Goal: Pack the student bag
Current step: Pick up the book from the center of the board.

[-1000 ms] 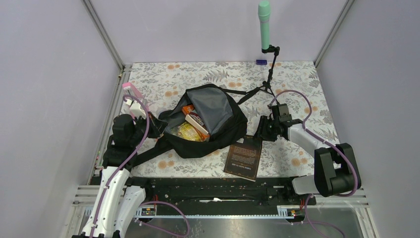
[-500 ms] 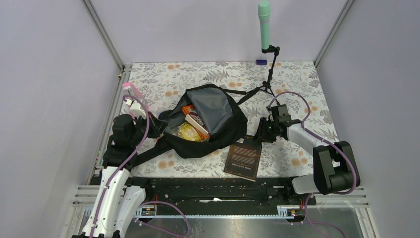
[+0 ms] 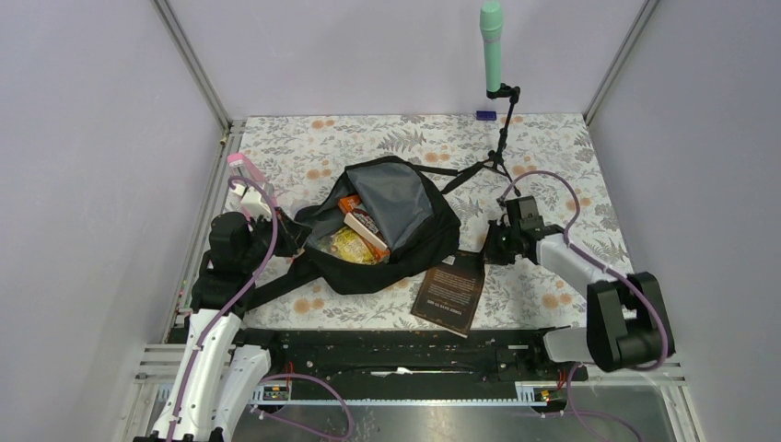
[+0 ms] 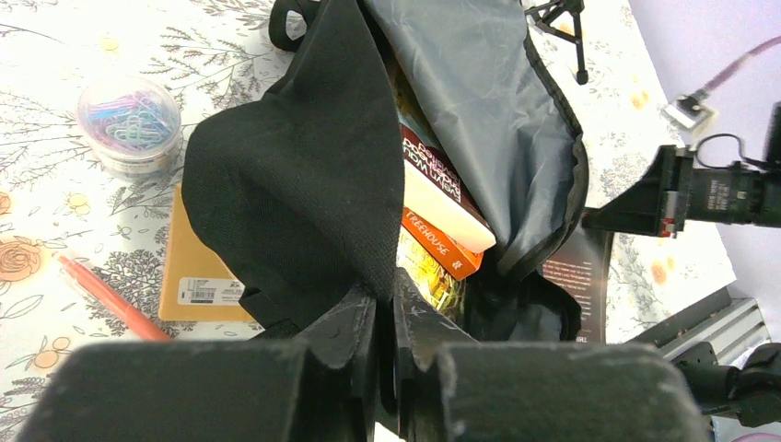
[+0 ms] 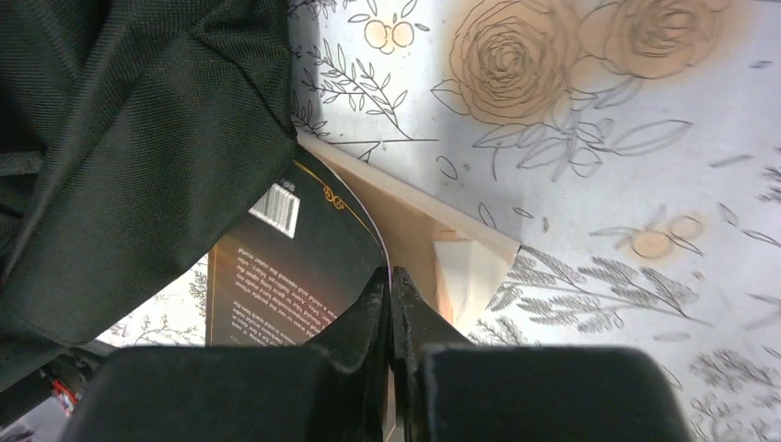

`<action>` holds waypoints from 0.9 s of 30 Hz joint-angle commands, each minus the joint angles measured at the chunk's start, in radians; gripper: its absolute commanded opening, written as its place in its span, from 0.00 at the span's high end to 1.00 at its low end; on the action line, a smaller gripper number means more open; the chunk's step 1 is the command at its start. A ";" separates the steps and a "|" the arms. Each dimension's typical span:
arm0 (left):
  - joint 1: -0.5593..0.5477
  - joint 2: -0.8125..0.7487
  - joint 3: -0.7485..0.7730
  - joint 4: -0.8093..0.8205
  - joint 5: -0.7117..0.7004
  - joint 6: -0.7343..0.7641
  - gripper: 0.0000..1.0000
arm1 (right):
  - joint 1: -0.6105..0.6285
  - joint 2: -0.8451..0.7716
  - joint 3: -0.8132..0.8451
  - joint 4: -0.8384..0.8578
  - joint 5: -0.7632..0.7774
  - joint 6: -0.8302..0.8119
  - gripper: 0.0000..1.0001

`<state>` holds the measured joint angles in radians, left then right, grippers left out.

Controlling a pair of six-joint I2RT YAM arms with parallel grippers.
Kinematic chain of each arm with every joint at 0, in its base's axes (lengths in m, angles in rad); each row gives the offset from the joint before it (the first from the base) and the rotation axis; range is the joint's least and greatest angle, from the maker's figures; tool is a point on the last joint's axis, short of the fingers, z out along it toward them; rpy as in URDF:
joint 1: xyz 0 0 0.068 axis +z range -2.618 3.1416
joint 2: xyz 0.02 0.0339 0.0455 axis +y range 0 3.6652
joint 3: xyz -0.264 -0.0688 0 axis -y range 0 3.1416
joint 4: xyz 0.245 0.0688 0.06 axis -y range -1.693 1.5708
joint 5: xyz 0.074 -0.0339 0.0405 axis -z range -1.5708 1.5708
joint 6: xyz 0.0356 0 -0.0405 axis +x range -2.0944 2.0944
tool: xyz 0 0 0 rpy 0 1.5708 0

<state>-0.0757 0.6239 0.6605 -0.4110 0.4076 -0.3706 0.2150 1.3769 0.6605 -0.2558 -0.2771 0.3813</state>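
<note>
The student bag [image 3: 410, 226] lies open in the middle of the table, grey lining up, with books [image 3: 365, 230] and a yellow packet [image 3: 348, 247] inside. My left gripper [image 3: 293, 232] is shut on the black flap at the bag's left rim; in the left wrist view the fabric [image 4: 295, 175] is pinched between the fingers of that gripper [image 4: 387, 290]. A dark book [image 3: 451, 293] lies in front of the bag on the right. My right gripper [image 5: 389, 276] is shut on the edge of that book's black cover [image 5: 285, 276], which is lifted off the pages.
A jar of paper clips [image 4: 131, 124], a red pen [image 4: 106, 296] and a brown notebook [image 4: 198, 276] lie left of the bag. A green microphone on a small tripod [image 3: 493, 55] stands at the back right. Bag straps trail toward the tripod and the near left.
My right gripper has closed on the book's cover and moved slightly toward the near side; the book has shifted a little. The left arm and the bag have not moved.
</note>
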 commanded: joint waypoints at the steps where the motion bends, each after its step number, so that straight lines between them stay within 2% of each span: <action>1: 0.002 0.002 0.051 0.101 -0.056 0.004 0.86 | -0.003 -0.160 -0.012 -0.018 0.159 0.038 1.00; 7: 0.002 0.039 0.076 0.038 -0.134 0.010 0.42 | -0.003 -0.374 -0.009 -0.097 0.332 0.048 1.00; 9: 0.002 0.035 0.075 0.041 -0.137 0.012 0.32 | -0.003 -0.436 0.005 -0.127 0.352 0.043 1.00; 11: 0.002 0.025 0.072 0.050 -0.129 0.012 0.25 | -0.003 -0.489 0.026 -0.157 0.352 0.032 1.00; 19: -0.004 -0.037 0.037 0.156 -0.019 0.008 0.16 | -0.003 -0.598 0.166 -0.247 0.217 0.005 1.00; 24: -0.036 -0.040 0.030 0.238 0.107 -0.001 0.18 | -0.003 -0.625 0.257 -0.237 0.021 0.016 1.00; 27: -0.099 -0.014 0.047 0.282 0.218 0.016 0.20 | -0.003 -0.614 0.320 -0.248 -0.090 -0.015 1.00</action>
<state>-0.1146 0.5911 0.6800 -0.2611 0.4530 -0.3679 0.2146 0.7704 0.8722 -0.5339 -0.1768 0.4004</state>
